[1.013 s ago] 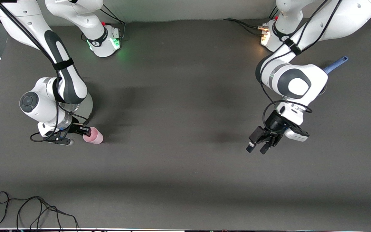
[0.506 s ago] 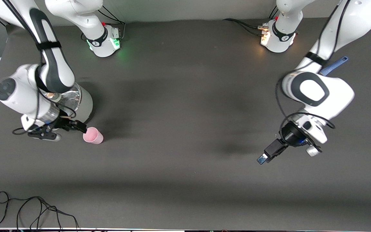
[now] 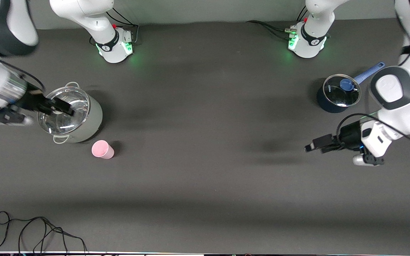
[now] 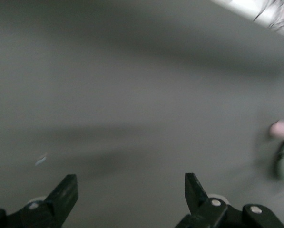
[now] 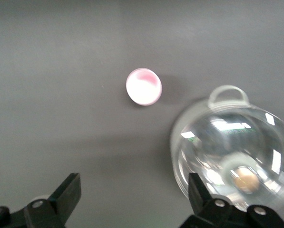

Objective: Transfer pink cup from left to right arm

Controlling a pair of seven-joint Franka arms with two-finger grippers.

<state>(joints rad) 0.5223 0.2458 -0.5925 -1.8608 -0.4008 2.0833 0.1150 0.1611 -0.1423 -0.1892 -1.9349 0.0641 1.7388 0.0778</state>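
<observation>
- The right arm's upper part runs off the edge of the front view; only its wrist and the right gripper (image 3: 61, 107) show, hanging over the lidded steel pot (image 3: 84, 122) at the right arm's end of the counter (image 3: 205, 185).
- From the front the gripper's black fingers overlap the pot's glass lid (image 3: 63, 113), so their gap is hard to read there; the right wrist view shows the right gripper (image 5: 132, 197) with fingers spread wide and nothing between them.
- The pink cup (image 3: 102, 149) stands upright on the counter, free of any grip, just beside the pot and nearer to the front camera than it, a little away from the right gripper toward the counter's middle.
- In the right wrist view the cup (image 5: 143, 87) is seen from above, mouth up, apart from the pot's lid (image 5: 232, 147), which is cut off at the frame edge.
- The left gripper (image 3: 315, 146) hangs over bare counter at the left arm's end, well apart from the cup; the left wrist view shows its fingers (image 4: 65, 192) spread and empty, with the cup (image 4: 283, 129) only a blurred pink patch at the frame's edge.
- A lidded blue saucepan (image 3: 338, 94) sits near the left arm, clear of its gripper.
- Between the two grippers the counter lies open; a loose black cable (image 3: 30, 231) lies at the counter's front edge, at the right arm's end.
</observation>
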